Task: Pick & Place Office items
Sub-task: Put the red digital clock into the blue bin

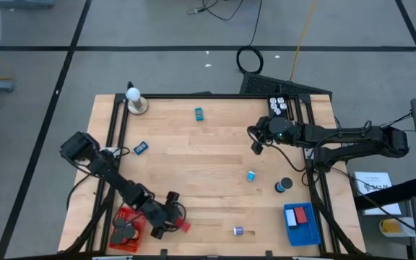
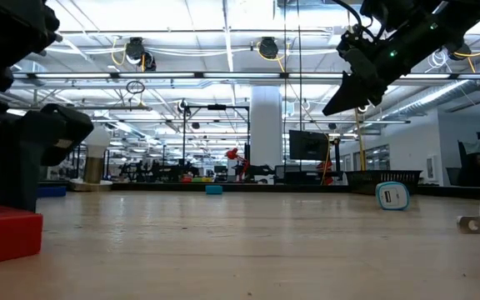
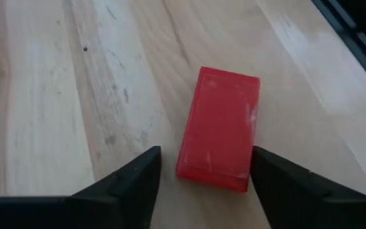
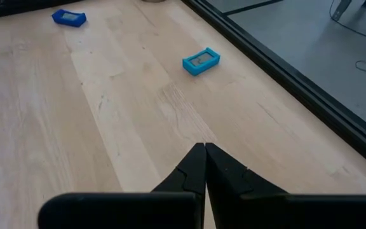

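**Left gripper astride red block beside red basket; right arm aloft, fingers pinched shut**

Landmark: red basket at the table's near left corner, holding dark round pieces.

Left gripper: just beside the basket, on its inner side. High view shows a red block at the fingertips but not the finger gap. Left wrist view settles it: red block lies flat on the wood between the two spread fingers, bare wood visible on one side. Fingers apart, not clamped; contact on the other side cannot be told.

Right gripper: well apart from the basket, toward the far right of the table. Right wrist view shows the fingers pressed together, nothing between them. Low view alone shows it hanging clear above the table.

Other items, from the basket: blue piece farther back; teal piece beyond it; small blue-white block and black disc across the table; purple bit along the near edge.
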Tool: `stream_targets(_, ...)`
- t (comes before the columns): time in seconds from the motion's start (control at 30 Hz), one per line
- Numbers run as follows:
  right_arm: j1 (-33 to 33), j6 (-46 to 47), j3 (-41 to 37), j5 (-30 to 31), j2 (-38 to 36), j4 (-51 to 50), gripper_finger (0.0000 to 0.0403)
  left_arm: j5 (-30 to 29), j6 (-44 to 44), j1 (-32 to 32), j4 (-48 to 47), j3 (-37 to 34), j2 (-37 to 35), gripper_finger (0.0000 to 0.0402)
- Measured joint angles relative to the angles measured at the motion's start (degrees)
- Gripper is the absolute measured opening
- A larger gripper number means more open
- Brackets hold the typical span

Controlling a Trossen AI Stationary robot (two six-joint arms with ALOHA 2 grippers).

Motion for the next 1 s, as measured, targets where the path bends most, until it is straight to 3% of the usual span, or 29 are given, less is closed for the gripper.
stream_targets(0.33,0.00,0.17,0.00,-0.18,0.00,-0.01,0.0000,2.96,4.16,4.05,0.10,0.00,0.00,0.0163)
stream_targets(0.63,0.00,0.20,0.00,-0.23,0.00,-0.03,0.0000,4.31,13.67,10.53,-0.21,-0.05,-3.64,0.0188)
stream_targets(0.77,0.39,0.22,0.00,-0.21,0.00,-0.03,0.0000,4.24,17.87,14.39,0.21,-0.05,-5.22,0.0174)
stream_targets(1.0,1.54,0.22,0.00,-0.22,0.00,-0.01,0.0000,4.34,22.71,21.08,9.73,0.02,-3.28,0.0165)
